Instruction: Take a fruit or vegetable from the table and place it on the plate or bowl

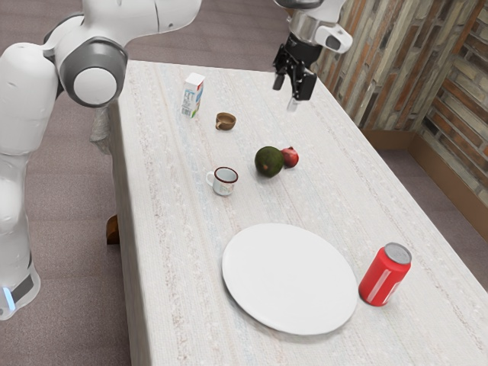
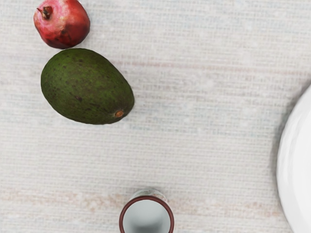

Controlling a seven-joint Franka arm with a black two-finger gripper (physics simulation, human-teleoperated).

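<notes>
A dark green avocado [image 1: 268, 162] [image 2: 86, 86] lies near the middle of the table, touching a small red pomegranate [image 1: 290, 157] [image 2: 61, 23] on its far side in the exterior view. The big white plate [image 1: 290, 278] [image 2: 296, 170] lies nearer the table's front and holds nothing. My black gripper [image 1: 292, 93] hangs well above the table, beyond the two fruits, open with nothing between its fingers.
A white enamel mug [image 1: 223, 181] [image 2: 146, 216] stands just to the exterior view's left of the avocado. A milk carton [image 1: 194, 94] and a small brown cup [image 1: 225, 120] stand at the back. A red can [image 1: 385, 274] stands beside the plate on the right.
</notes>
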